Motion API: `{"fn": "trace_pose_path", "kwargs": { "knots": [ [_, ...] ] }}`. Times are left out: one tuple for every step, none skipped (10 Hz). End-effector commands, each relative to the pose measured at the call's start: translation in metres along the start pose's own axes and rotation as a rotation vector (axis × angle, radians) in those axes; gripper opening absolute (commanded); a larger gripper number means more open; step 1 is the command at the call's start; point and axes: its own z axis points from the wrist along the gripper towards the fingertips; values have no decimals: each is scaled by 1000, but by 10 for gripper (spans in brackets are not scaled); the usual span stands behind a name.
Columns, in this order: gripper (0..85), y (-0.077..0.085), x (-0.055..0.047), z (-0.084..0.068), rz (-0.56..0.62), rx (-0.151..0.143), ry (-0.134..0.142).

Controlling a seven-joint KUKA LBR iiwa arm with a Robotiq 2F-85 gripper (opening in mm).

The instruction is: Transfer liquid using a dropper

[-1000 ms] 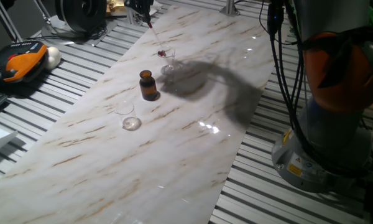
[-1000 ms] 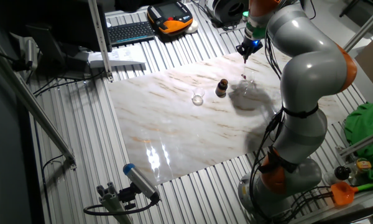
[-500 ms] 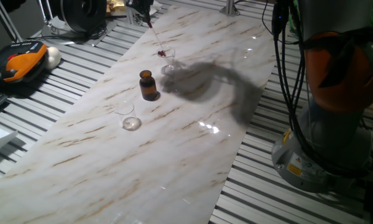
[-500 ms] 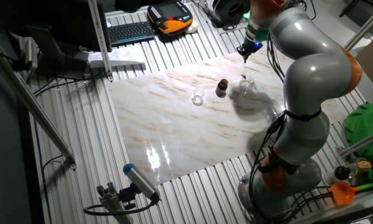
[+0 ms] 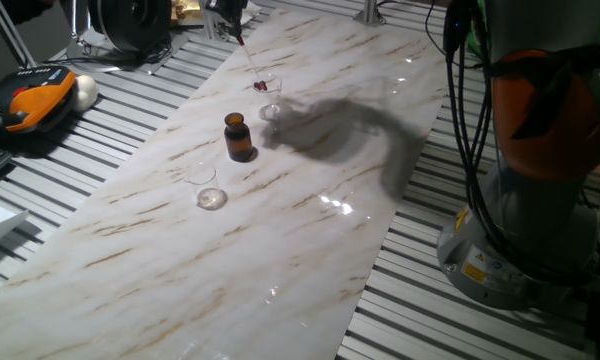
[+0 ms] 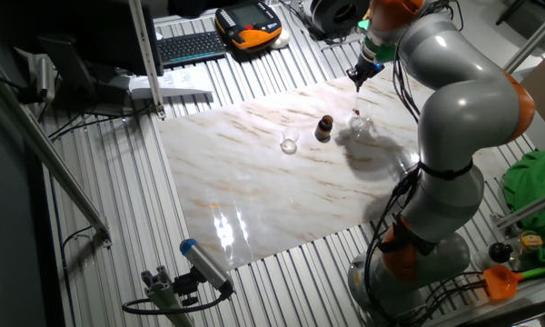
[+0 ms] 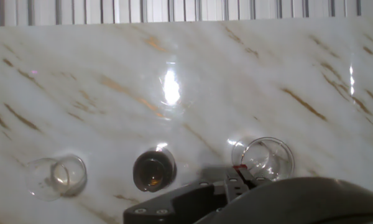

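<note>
Marble slab (image 5: 280, 230) — two glasses (image 5: 208, 190), one bottle (image 5: 239, 137)

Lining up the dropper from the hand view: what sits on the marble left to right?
Small clear glass cup → open brown glass bottle → clear glass beaker, with the dropper's red-marked tip at its left rim.

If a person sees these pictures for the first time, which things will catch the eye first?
Probably the big grey and orange arm bent over the marble board, its end effector holding a dropper above a clear glass. Next, the brown bottle beside it, with a second clear glass on the bottle's other side.
</note>
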Motion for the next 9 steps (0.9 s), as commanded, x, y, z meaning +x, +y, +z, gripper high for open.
{"fn": "trace_pose_path", "kwargs": {
  "knots": [
    [0,0,0,0,-2,-6,1],
    [0,0,0,0,-2,-6,3],
    [0,0,0,0,0,-6,3],
    [0,0,0,0,0,-4,5],
    [0,3,-3,-2,6,-1,11],
    [0,10,-10,-8,11,5,21],
    [0,18,-16,-14,22,11,32],
    [0,25,-20,-18,27,19,34],
    [0,30,-24,-20,32,25,37]
  ]
}}
